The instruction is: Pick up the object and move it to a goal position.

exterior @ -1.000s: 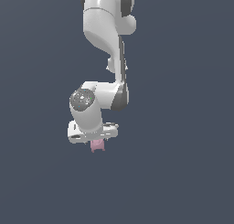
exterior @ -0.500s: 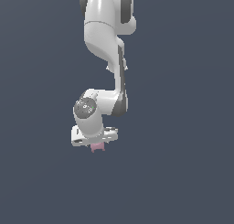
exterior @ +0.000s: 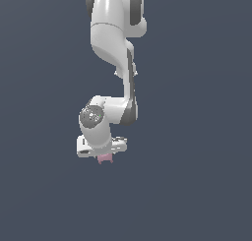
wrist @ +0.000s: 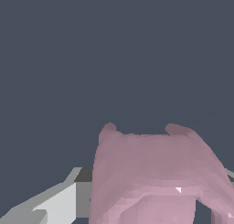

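1. pinching the small pale-pink lumpy block with short nubs at its corners [exterior: 105,159], the jaws of the white two-fingered gripper [exterior: 104,157] are closed on it from either side; the exterior view shows the block peeking out just below the gripper body, still resting on the surface.
2. in the wrist view the pink block [wrist: 155,175] fills the near field, two nubs pointing away from the camera, with a pale grey finger [wrist: 55,202] touching its flank. the far finger is mostly hidden behind the block.
3. the step in hand, as i judge it, is the lift: the block must be lifted and then travel to the goal. no goal marker shows in either view, so its direction cannot be told.
4. to do it well, keep the squeeze steady; the lumpy faces give the pads uneven contact, so a slackened grip could let it twist.
5. move the white jointed arm [exterior: 115,43] smoothly, avoiding sharp wrist turns, and hold the gripper pointing downward.
6. all around is plain dark blue-grey background [exterior: 197,136].
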Motion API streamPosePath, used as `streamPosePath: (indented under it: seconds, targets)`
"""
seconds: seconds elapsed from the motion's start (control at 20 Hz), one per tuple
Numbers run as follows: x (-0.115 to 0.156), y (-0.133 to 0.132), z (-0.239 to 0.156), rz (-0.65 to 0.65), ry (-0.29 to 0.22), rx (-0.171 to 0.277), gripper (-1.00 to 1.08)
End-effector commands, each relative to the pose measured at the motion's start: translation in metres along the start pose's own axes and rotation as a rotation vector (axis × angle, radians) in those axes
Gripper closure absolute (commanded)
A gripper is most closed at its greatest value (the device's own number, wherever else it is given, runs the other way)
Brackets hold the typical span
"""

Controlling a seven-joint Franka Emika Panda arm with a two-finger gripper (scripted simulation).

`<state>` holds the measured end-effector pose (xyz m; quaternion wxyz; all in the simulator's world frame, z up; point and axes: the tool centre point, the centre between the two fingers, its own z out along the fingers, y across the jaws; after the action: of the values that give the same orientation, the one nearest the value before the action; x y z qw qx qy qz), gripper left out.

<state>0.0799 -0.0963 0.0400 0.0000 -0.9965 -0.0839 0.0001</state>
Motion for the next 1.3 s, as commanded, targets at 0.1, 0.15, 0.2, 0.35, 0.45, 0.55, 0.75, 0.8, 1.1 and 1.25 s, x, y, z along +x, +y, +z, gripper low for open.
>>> streamPosePath:
  seconds: [0.1, 0.15, 0.2, 0.35, 0.45, 0.55, 0.75, 0.8, 1.1, 1.25]
  targets:
    - [0.000, 0.000, 0.000, 0.000, 0.000, 0.000, 1.08]
    - [0.000, 0.000, -0.001, 0.000, 0.000, 0.000, 1.08]
    - [0.000, -0.001, -0.002, 0.000, 0.000, 0.000, 1.08]
    - [-0.001, -0.004, -0.009, 0.000, 0.000, 0.000, 1.08]
    - [-0.002, -0.007, -0.016, 0.000, 0.000, 0.000, 1.08]
    - [-0.004, -0.011, -0.025, 0.000, 0.000, 0.000, 1.08]
    - [-0.007, -0.022, -0.049, 0.000, 0.000, 0.000, 1.08]
    - [-0.008, -0.025, -0.057, 0.000, 0.000, 0.000, 1.08]
    - [-0.016, -0.052, -0.116, 0.000, 0.000, 0.000, 1.08]
    - [-0.021, -0.067, -0.150, 0.000, 0.000, -0.001, 1.08]
